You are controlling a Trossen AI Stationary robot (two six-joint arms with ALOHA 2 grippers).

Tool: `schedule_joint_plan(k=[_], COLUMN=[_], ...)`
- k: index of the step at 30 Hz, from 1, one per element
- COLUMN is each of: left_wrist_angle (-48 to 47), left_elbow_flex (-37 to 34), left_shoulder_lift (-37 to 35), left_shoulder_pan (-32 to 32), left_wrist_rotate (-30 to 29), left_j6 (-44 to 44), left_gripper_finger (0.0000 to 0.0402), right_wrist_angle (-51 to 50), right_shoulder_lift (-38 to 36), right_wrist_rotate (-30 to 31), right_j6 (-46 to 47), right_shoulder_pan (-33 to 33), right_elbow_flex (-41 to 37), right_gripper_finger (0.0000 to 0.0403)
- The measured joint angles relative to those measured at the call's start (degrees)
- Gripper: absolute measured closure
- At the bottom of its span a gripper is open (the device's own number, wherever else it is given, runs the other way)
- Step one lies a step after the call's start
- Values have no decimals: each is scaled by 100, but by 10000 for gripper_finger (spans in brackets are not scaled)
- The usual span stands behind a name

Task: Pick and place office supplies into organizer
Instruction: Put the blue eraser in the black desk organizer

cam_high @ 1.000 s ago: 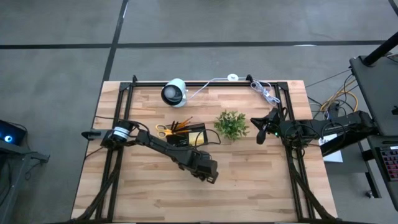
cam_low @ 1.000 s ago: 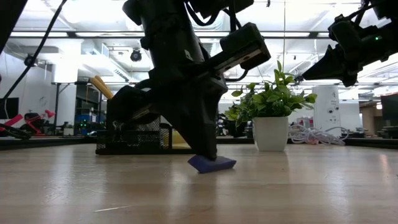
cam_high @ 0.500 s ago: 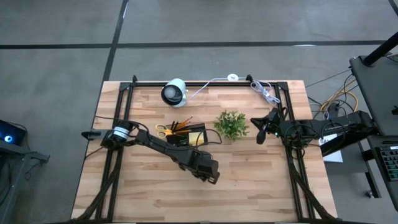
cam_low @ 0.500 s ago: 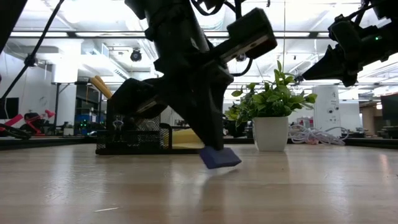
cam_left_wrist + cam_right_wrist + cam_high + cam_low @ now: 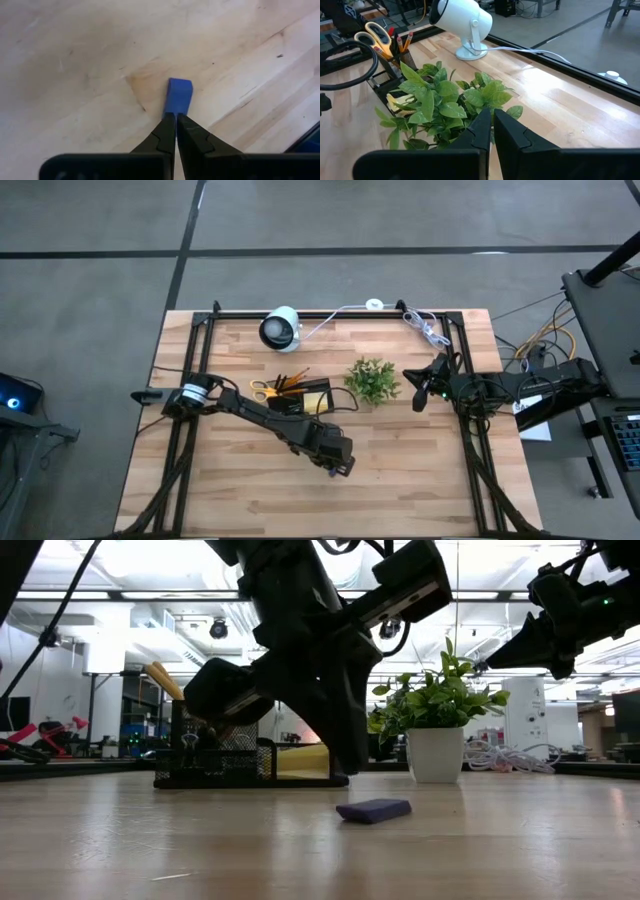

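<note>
We are seeing the left gripper (image 5: 175, 116) hanging low over the middle of the desk (image 5: 420, 480), in front of the organizer (image 5: 298, 395). Its fingers (image 5: 165, 131) are pressed together and are gripping nothing. The small blue piece (image 5: 178, 96) is lying flat on the wood, just beyond the fingertips; in the low view this piece (image 5: 373, 810) is resting on the desk, apart from the arm above it. The organizer is standing behind, holding the yellow-handled scissors (image 5: 376, 34), the orange pencils (image 5: 404, 40) and the yellow sticky-note pad (image 5: 315, 397). The green plant (image 5: 372, 379) is standing just beside it. The right gripper (image 5: 420, 395) is waiting near the plant with its fingers closed and empty.
</note>
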Motion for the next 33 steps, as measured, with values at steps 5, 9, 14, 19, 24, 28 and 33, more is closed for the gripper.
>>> schedule_joint_plan(k=[5,9,14,19,24,28,33], left_wrist_angle=[-7,417,1205,1299,1631,2498,3143], left_elbow_flex=[-16,-52,-64,-71,-73,-75,-75], left_shoulder_lift=[2,2,2,4,4,4,4], left_shoulder_pan=[0,2,2,4,6,9,93], left_wrist_rotate=[0,99,129,133,143,186,195], left_j6=[2,39,413,501,461,83,713], left_gripper_finger=[401,401,384,306,235,211,206], right_wrist_angle=[0,0,-2,0,0,-2,-1], right_shoulder_lift=[-2,-2,-1,0,-2,0,0], right_wrist_rotate=[2,2,1,2,0,2,2], right_j6=[2,0,2,13,6,2,2], right_shoulder_pan=[0,0,0,0,0,0,0], right_elbow_flex=[0,0,0,0,0,0,0], right_gripper_finger=[390,390,390,390,390,390,390])
